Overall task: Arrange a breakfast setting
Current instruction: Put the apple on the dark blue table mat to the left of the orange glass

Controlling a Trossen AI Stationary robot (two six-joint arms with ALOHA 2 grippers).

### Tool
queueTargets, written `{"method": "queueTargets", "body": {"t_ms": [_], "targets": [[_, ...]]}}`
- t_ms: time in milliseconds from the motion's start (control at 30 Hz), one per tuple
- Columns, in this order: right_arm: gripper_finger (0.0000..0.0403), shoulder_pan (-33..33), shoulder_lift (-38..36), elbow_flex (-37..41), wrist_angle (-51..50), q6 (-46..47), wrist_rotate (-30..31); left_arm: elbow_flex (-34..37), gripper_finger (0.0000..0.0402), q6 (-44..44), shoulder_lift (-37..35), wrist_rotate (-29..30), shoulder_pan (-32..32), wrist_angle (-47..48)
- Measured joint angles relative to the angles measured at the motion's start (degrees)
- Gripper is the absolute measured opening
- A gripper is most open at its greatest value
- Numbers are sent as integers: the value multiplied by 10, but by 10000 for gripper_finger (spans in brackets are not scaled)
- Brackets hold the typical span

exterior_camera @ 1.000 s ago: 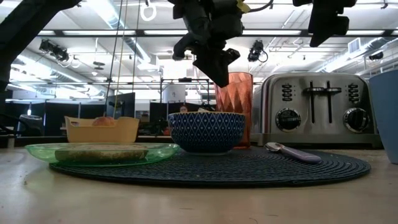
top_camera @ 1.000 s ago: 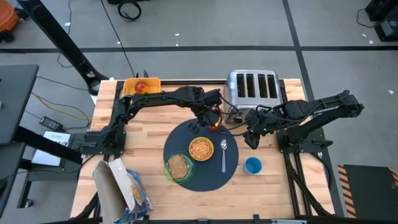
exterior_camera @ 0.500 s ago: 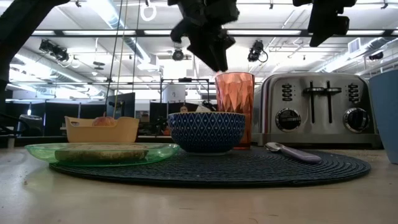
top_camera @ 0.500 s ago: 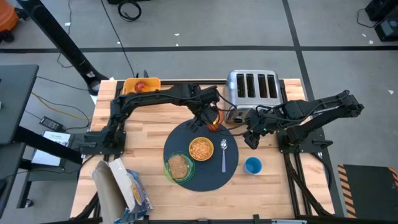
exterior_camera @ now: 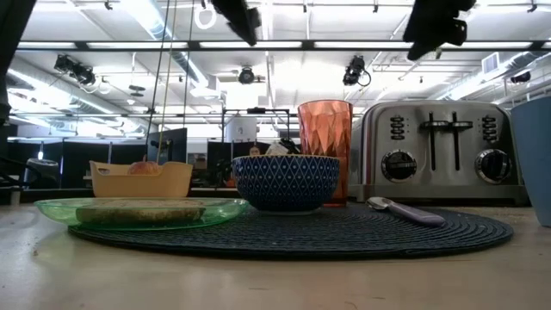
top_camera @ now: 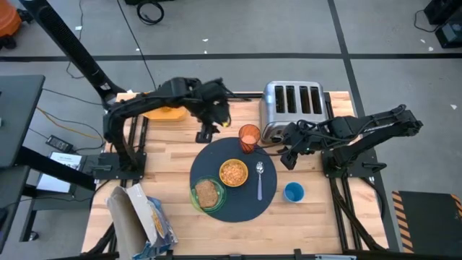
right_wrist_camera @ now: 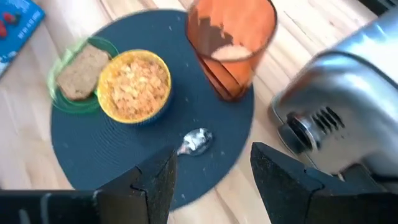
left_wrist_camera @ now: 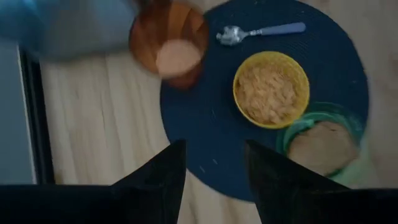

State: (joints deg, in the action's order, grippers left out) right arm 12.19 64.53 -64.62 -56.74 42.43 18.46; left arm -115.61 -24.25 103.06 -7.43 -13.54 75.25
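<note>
The round dark blue-grey mat [top_camera: 242,206] carries the yellow cereal bowl [top_camera: 233,172], the green plate with toast [top_camera: 207,195] and the spoon [top_camera: 260,178]. The orange tumbler [top_camera: 249,137] stands upright on its base at the mat's far edge. The blue cup [top_camera: 293,192] stands on the bare table right of the mat. The red apple [exterior_camera: 144,167] peeks over the tray's wall. My left gripper [top_camera: 205,133] is open and empty, raised left of the tumbler. My right gripper [top_camera: 289,157] is open and empty, raised between the toaster and the mat.
The silver toaster [top_camera: 292,101] stands at the far right, close behind the tumbler. The orange-yellow tray [top_camera: 167,112] sits at the far left, partly under my left arm. An upright bag and a blue package [top_camera: 137,217] stand at the near left corner.
My left gripper has risen off the orange tumbler and swung away toward the table's far left. The tumbler stays upright at the mat's far edge.
</note>
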Motion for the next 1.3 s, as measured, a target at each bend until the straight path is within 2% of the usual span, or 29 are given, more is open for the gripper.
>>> {"method": "queueTargets", "body": {"t_ms": [267, 500, 733, 1000, 1167, 1300], "targets": [[211, 0, -1, 0, 71, -11, -1, 0, 164, 111, -27, 38, -57, 112], [211, 0, -9, 0, 135, -17, -17, 0, 164, 232, -28, 66, -96, 143], [211, 1, -32, 0, 155, -26, -8, 0, 152, 375, -28, 193, -87, 141], [211, 1, -41, 0, 156, -26, -7, 5, 142, 503, -28, 356, -39, 140], [211, 1, -41, 0, 156, -26, -15, 73, 142, 580, -51, 428, -15, 132], [211, 1, -41, 0, 157, -26, -20, 176, 142, 631, -105, 444, -2, 78]]}}
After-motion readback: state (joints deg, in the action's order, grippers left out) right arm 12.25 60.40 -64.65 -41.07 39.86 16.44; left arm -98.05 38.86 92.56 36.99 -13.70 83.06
